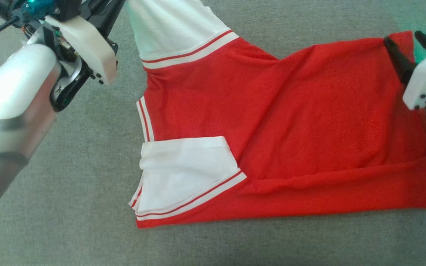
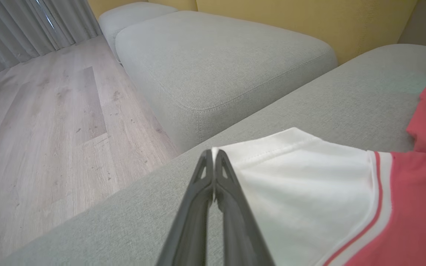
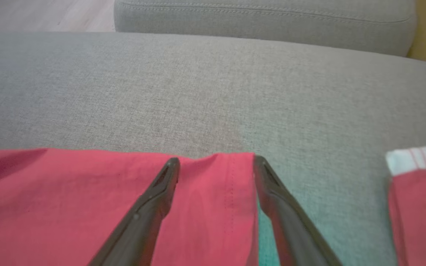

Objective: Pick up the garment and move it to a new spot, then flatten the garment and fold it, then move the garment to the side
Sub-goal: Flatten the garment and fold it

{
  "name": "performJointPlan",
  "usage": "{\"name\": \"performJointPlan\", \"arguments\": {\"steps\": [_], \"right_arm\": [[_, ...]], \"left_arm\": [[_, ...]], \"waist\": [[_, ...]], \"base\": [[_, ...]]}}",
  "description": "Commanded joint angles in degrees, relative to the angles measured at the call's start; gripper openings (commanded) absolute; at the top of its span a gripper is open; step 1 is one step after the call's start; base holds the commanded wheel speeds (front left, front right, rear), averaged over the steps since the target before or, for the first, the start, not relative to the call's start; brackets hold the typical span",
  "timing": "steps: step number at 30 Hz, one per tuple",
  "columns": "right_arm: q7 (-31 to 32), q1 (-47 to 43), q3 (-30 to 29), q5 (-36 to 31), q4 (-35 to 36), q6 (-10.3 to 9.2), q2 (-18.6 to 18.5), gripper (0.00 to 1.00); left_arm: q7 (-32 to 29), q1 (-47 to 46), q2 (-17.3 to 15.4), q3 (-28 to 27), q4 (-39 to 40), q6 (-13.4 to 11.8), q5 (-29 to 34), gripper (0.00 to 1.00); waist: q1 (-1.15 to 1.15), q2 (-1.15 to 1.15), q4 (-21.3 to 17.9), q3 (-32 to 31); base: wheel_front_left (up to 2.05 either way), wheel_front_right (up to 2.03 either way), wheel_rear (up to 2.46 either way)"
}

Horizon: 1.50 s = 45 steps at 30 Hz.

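Note:
A red garment (image 1: 290,122) with white sleeves and striped trim lies spread on the grey sofa cushion (image 1: 87,177). One white sleeve (image 1: 183,173) is folded over its front. The other white sleeve (image 2: 301,184) is lifted at the far left, and my left gripper (image 2: 213,152) is shut on that sleeve's edge. My left arm (image 1: 17,85) crosses the upper left of the head view. My right gripper (image 1: 401,37) is open at the garment's far right corner. Its two fingers (image 3: 161,188) straddle the red hem corner (image 3: 216,192), low over the cloth.
A second grey cushion block (image 2: 216,59) stands beyond the sofa's edge, with wood floor (image 2: 43,122) and curtains (image 2: 20,22) to its left. A yellow wall (image 2: 309,18) rises behind. Bare grey cushion surrounds the garment on the left and front.

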<state>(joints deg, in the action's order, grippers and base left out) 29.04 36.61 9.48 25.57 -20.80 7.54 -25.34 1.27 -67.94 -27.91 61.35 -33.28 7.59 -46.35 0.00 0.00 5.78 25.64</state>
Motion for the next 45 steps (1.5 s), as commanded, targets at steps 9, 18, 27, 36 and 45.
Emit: {"name": "performJointPlan", "arguments": {"steps": [9, 18, 27, 36, 45], "right_arm": [[2.81, 5.78, 3.70, -3.42, -5.67, -0.05, -0.97, 1.00], [0.64, 7.53, 5.82, -2.92, -8.20, -0.05, -0.63, 0.87], [-1.69, 8.95, 7.90, -2.72, -9.78, -0.05, -1.93, 0.00], [-7.78, 11.61, 4.97, -3.01, -11.20, -0.05, -2.24, 0.00], [-13.93, 14.80, 0.08, -3.73, -12.27, -0.05, -2.13, 0.00]], "left_arm": [[1.51, -5.32, -0.74, 0.64, -0.75, -0.10, -1.80, 0.00], [2.39, -6.30, -0.53, 3.70, -2.14, -0.10, -3.67, 0.00], [3.55, -7.35, -0.39, 6.91, -3.54, -0.10, -5.62, 0.00], [10.09, -10.60, -1.05, 8.31, -7.49, -0.58, -1.53, 0.00], [13.65, -14.98, -0.06, 2.95, -9.71, -4.29, 1.89, 0.00]], "waist": [[0.00, 0.00, 0.28, 0.64], [0.00, 0.00, -0.12, 0.63], [0.00, 0.00, 0.34, 0.71], [0.00, 0.00, 0.09, 1.22], [0.00, 0.00, -0.63, 1.88]], "base": [[0.00, 0.00, 0.00], [0.00, 0.00, 0.00], [0.00, 0.00, 0.00], [0.00, 0.00, 0.00], [0.00, 0.00, 0.00]]}}
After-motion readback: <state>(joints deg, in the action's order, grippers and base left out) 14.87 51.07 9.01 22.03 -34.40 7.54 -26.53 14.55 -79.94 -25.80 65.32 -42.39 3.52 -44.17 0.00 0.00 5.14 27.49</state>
